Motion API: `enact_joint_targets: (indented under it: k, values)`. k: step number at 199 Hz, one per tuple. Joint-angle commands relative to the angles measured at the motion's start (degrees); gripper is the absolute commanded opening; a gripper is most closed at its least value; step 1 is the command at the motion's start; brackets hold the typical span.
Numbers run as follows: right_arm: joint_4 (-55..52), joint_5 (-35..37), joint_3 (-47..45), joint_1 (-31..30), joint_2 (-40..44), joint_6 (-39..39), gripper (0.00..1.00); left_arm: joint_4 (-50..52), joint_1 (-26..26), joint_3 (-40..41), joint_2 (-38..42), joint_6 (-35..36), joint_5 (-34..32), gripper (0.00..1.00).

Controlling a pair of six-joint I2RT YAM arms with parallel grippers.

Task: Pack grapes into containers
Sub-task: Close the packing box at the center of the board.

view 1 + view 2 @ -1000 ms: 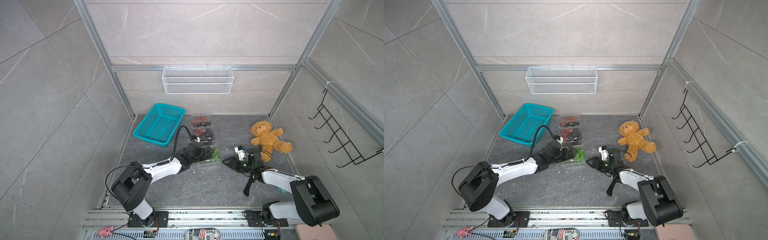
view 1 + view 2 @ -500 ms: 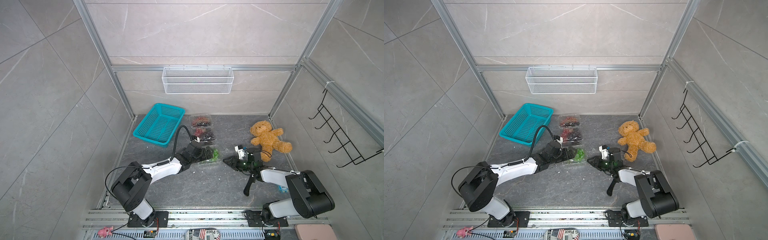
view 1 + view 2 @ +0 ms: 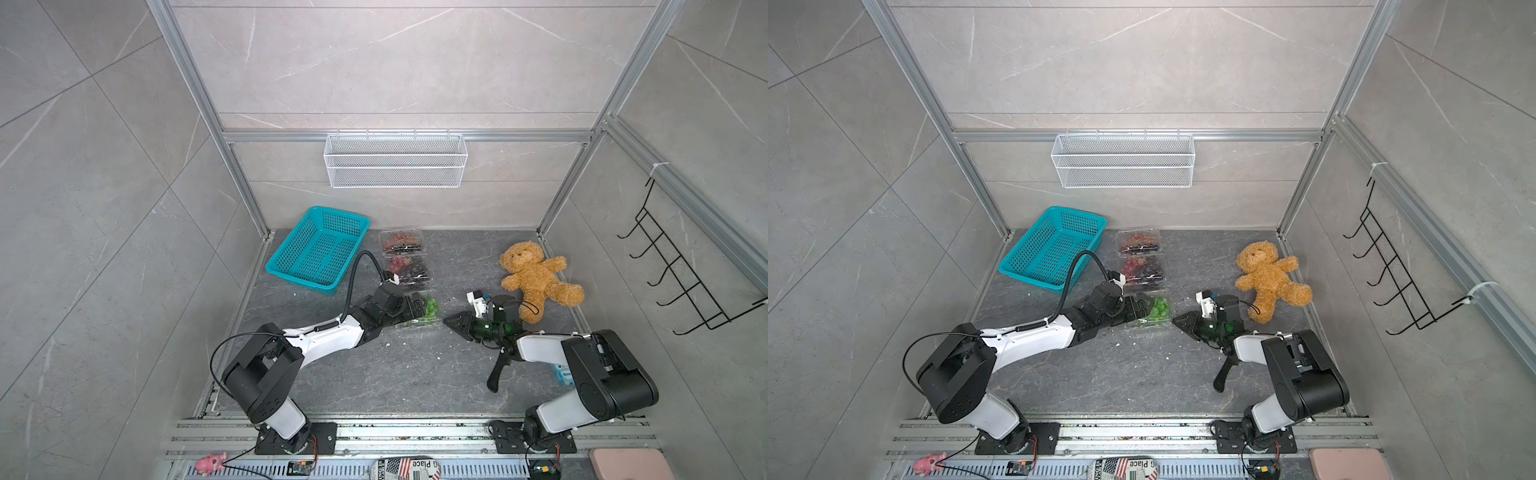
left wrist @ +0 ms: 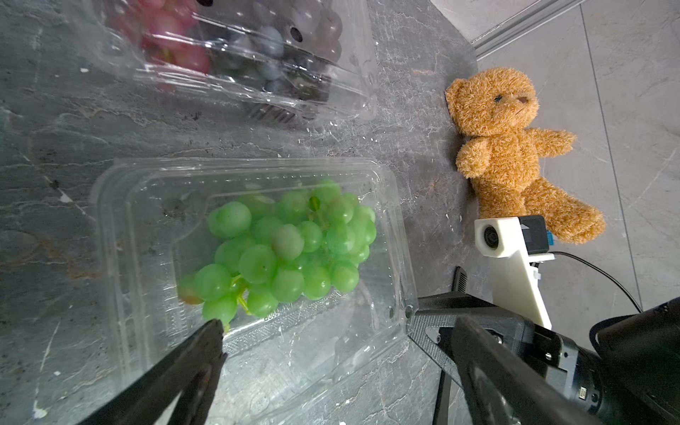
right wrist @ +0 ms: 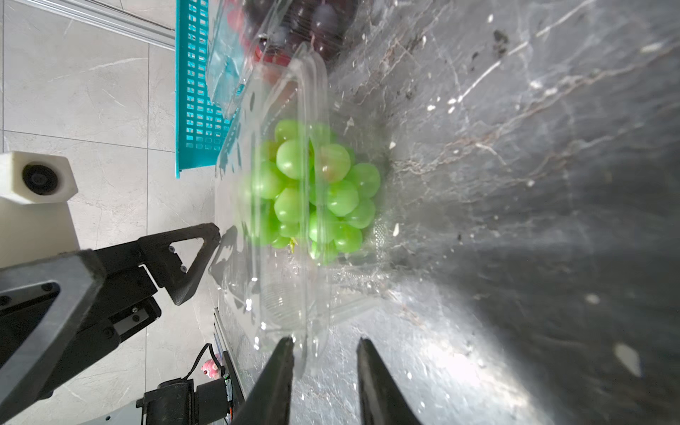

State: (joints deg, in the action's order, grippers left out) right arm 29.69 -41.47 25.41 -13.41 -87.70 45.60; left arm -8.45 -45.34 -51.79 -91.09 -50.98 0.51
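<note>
Hovering over the nearest clamshell (image 4: 121, 228) of green grapes (image 4: 287, 250), left gripper (image 4: 338, 322) gapes wide, empty; right gripper (image 5: 325, 342), jaws part-closed, brackets its rim edge, unclamped. Bare floor (image 3: 395, 374) lies open in front.

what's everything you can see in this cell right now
containers: three, clear, row on the floor
green grapes: one bunch, green, in the nearest container
red and dark grapes: bunches, mixed, in the two farther containers
teal basket: one, teal, floor, back left
wire basket: one, white, back wall
teddy bear: one, brown, floor, right side
hook rack: one, black, right wall
left gripper: one, black, open, at the green grapes' container
right gripper: one, black, jaws apart at that container's edge
</note>
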Motion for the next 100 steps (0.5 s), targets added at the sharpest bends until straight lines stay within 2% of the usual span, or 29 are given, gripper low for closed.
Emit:
enact_joint_targets:
  k: [1, 100]
  values:
    - [1.74, -0.97, 0.91, 0.18, -1.09, 1.39, 0.32, 0.83, 0.07, 1.14, 1.09, -0.74, -0.01, 0.99]
    - [5.04, -1.07, 0.70, 0.21, -3.99, 3.61, 0.20, 0.78, 0.00, 1.56, 1.09, -0.92, -0.07, 0.99]
